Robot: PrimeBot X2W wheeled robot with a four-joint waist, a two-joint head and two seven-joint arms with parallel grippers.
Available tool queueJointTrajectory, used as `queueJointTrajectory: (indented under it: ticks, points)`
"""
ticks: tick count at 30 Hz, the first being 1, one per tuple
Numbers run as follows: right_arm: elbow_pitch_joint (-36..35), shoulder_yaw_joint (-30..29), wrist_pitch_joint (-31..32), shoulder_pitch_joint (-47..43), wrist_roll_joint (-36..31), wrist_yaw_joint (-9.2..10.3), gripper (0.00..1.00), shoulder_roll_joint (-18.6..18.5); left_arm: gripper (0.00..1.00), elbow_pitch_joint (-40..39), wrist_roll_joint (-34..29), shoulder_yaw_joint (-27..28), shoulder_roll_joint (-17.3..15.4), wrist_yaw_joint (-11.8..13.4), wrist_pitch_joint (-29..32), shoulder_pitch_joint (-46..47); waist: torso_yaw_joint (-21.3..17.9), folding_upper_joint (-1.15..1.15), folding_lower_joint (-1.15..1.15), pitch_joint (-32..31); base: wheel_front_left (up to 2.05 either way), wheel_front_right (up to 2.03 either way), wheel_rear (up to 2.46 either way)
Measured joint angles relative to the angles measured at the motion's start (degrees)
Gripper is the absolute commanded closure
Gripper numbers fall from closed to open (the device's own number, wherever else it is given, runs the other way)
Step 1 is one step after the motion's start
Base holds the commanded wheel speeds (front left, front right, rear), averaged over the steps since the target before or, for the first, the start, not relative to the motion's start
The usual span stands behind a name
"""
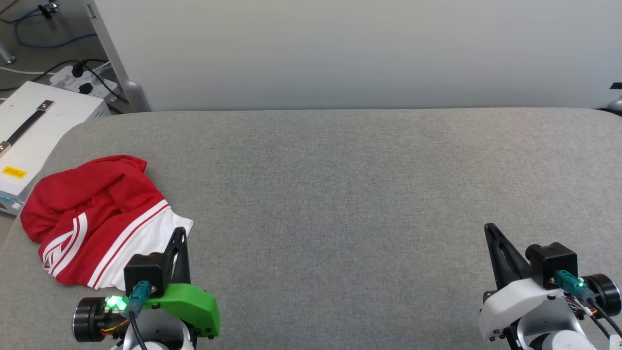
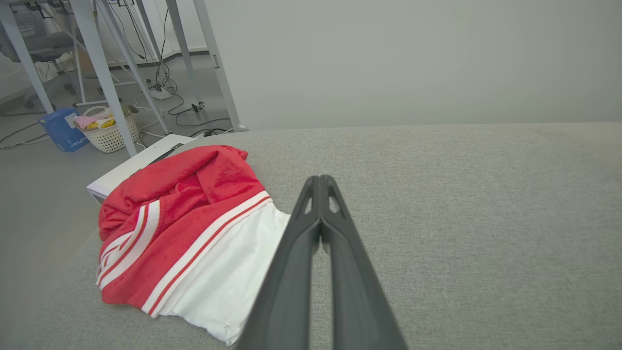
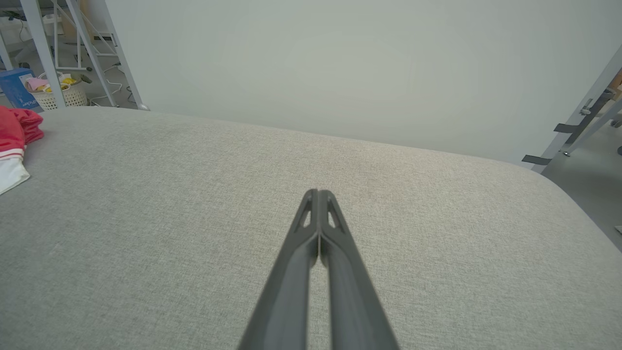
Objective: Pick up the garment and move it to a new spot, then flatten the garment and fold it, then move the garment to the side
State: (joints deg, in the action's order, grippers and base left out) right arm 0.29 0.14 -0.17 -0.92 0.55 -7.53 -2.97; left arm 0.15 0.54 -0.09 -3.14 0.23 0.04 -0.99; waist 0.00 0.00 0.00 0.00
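A crumpled red jersey T-shirt with white, stripe-trimmed sleeves lies bunched at nine o'clock on the grey fabric-covered counter. The left gripper, at seven o'clock by the white sleeve, has its fingers pressed together and empty. The right gripper, at five o'clock, is likewise closed and empty. Both seem parked before pickup.

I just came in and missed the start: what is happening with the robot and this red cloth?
A two-armed robot faces a grey fabric-covered table. The red and white garment lies crumpled near the table's left edge, not yet picked up. The left gripper is shut and empty, close beside the garment's white part; contact cannot be told. The right gripper, also shut and empty, is far to the right over bare table.
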Motion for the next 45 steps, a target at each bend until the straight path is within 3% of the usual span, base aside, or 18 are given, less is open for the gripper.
queueJointTrajectory:
  ticks: [24, 25, 26, 27, 45]
  points:
    - [0.01, 0.01, 0.00, -0.02, 0.02, 0.00, 1.00, 0.00, 1.00, 0.00, 0.01, -0.01, -0.01, 0.01, 0.00, -0.02, 0.00, 0.00, 0.00, 0.00, 0.00, 0.00, 0.00]
    - [0.03, 0.01, 0.00, -0.03, 0.03, 0.00, 0.00, 0.00, 0.00, 0.01, 0.02, -0.02, -0.01, 0.01, 0.00, -0.06, 0.00, 0.00, 0.00, 0.00, 0.00, 0.00, 0.00]
    - [0.04, 0.01, 0.00, -0.03, 0.03, 0.00, 1.00, 0.00, 1.00, 0.02, 0.02, -0.02, -0.01, 0.01, 0.00, -0.07, 0.00, 0.00, 0.00, 0.00, 0.00, 0.00, 0.00]
    - [0.04, 0.01, 0.00, -0.03, 0.04, 0.00, 0.00, 0.00, 0.00, 0.02, 0.02, -0.02, -0.01, 0.01, 0.00, -0.07, 0.00, 0.00, 0.00, 0.00, 0.00, 0.00, 0.00]
    - [-0.77, -0.73, -1.46, -0.03, 2.32, 0.00, 0.00, 0.00, 0.00, 0.03, 1.46, 0.09, -0.01, 0.26, -1.56, -0.06, -0.03, 0.00, 0.00, 0.19, 0.00, 0.00, 0.00]
